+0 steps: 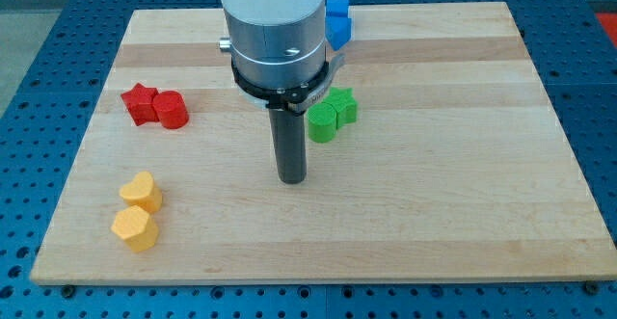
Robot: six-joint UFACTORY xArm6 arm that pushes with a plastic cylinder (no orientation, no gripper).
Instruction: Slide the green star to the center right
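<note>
The green star (342, 105) lies just right of the board's middle, touching a second green block (322, 122) at its lower left. My tip (292, 178) rests on the board below and to the left of both green blocks, a short gap away from them. The rod rises from the tip into the arm's wide grey body, which hides part of the board above it.
Two blue blocks show at the view's top, just right of the arm. A red star (141, 102) and a red block (172, 110) touch at the left. A yellow heart (143, 192) and a yellow block (134, 228) sit at the lower left. The wooden board (463, 213) lies on a blue perforated table.
</note>
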